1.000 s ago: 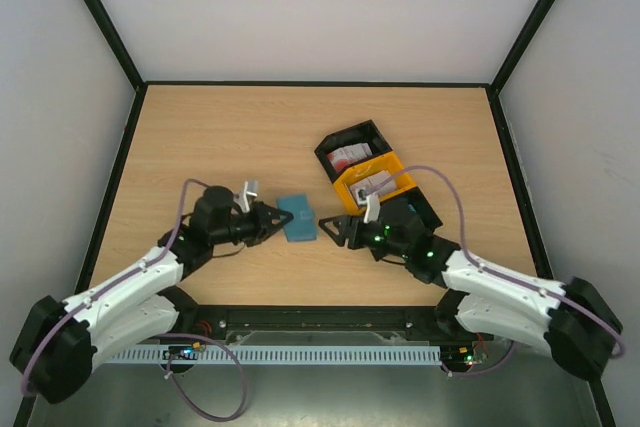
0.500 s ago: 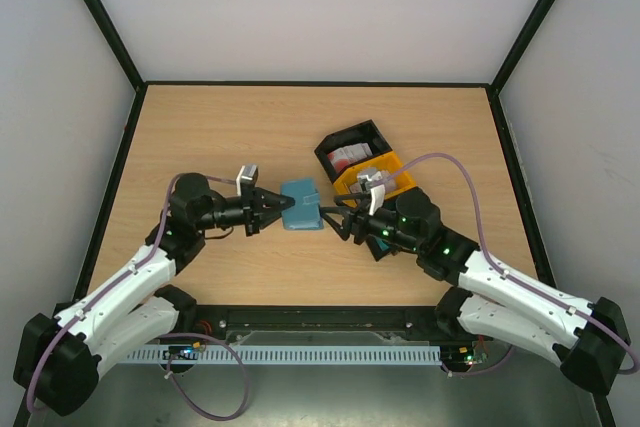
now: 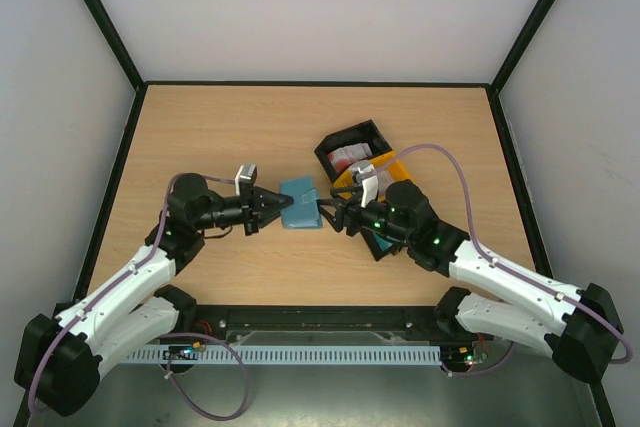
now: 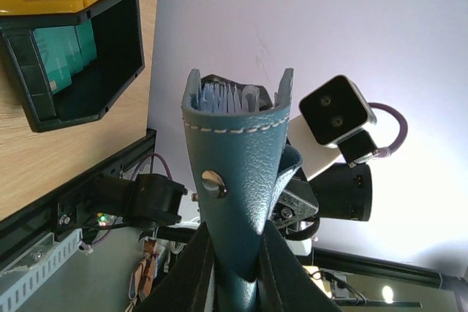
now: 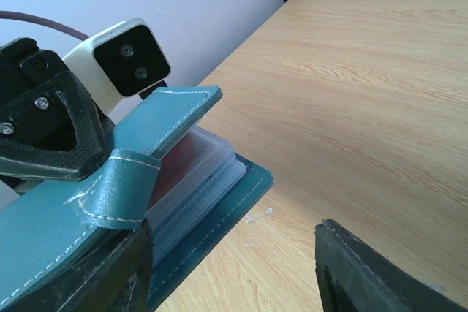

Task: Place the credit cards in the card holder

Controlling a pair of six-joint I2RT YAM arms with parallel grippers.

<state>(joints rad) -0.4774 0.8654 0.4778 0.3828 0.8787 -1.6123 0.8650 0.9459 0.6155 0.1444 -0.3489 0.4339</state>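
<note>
Pinching the card holder (image 3: 302, 206), left tool (image 3: 288, 204) nearly closed.

crowded centre, open far side
card holder (image 3: 300, 205) between left fingers (image 3: 278, 204) and right fingers (image 3: 335, 215); bin tray (image 3: 330, 147) blocks right; far table (image 3: 230, 127) open.

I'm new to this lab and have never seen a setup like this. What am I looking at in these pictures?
Two white robot arms are bolted at the near edge of a wooden table. One picture looks down from above. The other two come from a camera on each arm's wrist. The left hand is shut on a teal wallet, which is partly open. The right hand is open right beside it. Farther back, a black bin holds white-and-red cards.
</note>
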